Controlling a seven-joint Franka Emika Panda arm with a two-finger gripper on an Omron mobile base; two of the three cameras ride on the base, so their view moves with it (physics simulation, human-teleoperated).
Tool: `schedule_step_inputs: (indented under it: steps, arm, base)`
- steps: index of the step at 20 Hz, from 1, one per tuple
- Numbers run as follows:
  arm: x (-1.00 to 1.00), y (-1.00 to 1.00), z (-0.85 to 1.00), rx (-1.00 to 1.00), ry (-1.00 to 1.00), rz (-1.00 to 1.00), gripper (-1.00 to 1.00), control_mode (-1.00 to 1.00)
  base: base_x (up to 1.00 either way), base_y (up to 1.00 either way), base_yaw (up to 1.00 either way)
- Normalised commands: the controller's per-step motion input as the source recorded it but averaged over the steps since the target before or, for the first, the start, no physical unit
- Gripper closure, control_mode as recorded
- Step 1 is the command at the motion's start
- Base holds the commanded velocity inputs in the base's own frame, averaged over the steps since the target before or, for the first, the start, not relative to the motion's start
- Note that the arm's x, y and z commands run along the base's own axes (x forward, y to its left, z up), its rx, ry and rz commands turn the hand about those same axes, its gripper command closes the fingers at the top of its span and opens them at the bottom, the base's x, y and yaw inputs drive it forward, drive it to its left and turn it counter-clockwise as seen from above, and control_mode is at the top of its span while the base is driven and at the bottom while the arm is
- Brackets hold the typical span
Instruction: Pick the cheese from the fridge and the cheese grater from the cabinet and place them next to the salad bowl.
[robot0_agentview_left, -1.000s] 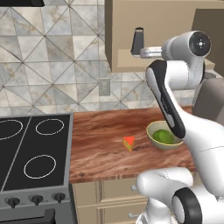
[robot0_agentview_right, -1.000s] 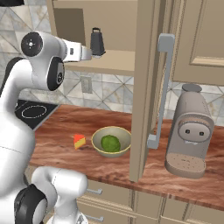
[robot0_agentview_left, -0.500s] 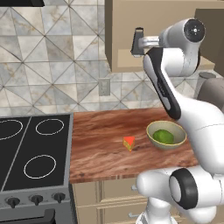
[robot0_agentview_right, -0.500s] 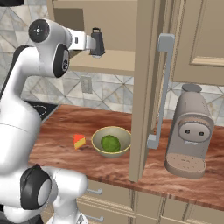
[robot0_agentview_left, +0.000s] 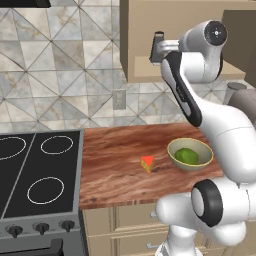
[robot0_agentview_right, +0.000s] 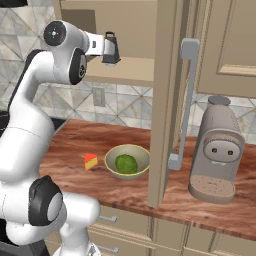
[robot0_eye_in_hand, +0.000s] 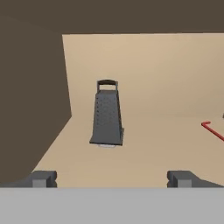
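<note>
The dark grey cheese grater (robot0_eye_in_hand: 107, 114) stands upright on the shelf of the tan cabinet (robot0_agentview_left: 172, 45), a short way ahead of my gripper (robot0_eye_in_hand: 112, 179). The fingers are open with nothing between them. My gripper (robot0_agentview_left: 157, 48) is raised to shelf height at the cabinet's mouth, and from the right its pale tip overlaps the dark grater. The yellow-orange cheese (robot0_agentview_left: 147, 163) lies on the wooden counter, just left of the salad bowl (robot0_agentview_left: 189, 153). From the right side, the cheese (robot0_agentview_right: 90, 161) and bowl (robot0_agentview_right: 127, 161) sit close together but apart.
A thin red utensil (robot0_eye_in_hand: 212, 130) lies on the shelf to the grater's right. The open cabinet door (robot0_agentview_right: 169, 100) with its metal handle hangs over the counter. A grey coffee machine (robot0_agentview_right: 218, 150) stands at the right. The black stove (robot0_agentview_left: 39, 175) is left of the counter.
The arm has lifted and swung its hand toward the cabinet shelf, bringing the open gripper nearer to the grater. Cheese and bowl have not moved.
</note>
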Motion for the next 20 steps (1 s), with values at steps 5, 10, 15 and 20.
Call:
schedule_step_inputs:
  steps: [5, 10, 15, 20]
  arm:
    - [0.38, -0.05, 0.00, 0.00, 0.00, 0.00, -1.00, -1.00]
    - [0.35, -0.04, 0.00, 0.00, 0.00, 0.00, -1.00, -1.00]
    - [0.35, -0.02, 0.00, 0.00, 0.00, 0.00, -1.00, -1.00]
    - [0.23, 0.04, 0.00, 0.00, 0.00, 0.00, -1.00, -1.00]
  base:
    - [0.00, 0.00, 0.00]
    - [0.00, 0.00, 0.00]
    - [0.00, 0.00, 0.00]
    - [0.00, 0.00, 0.00]
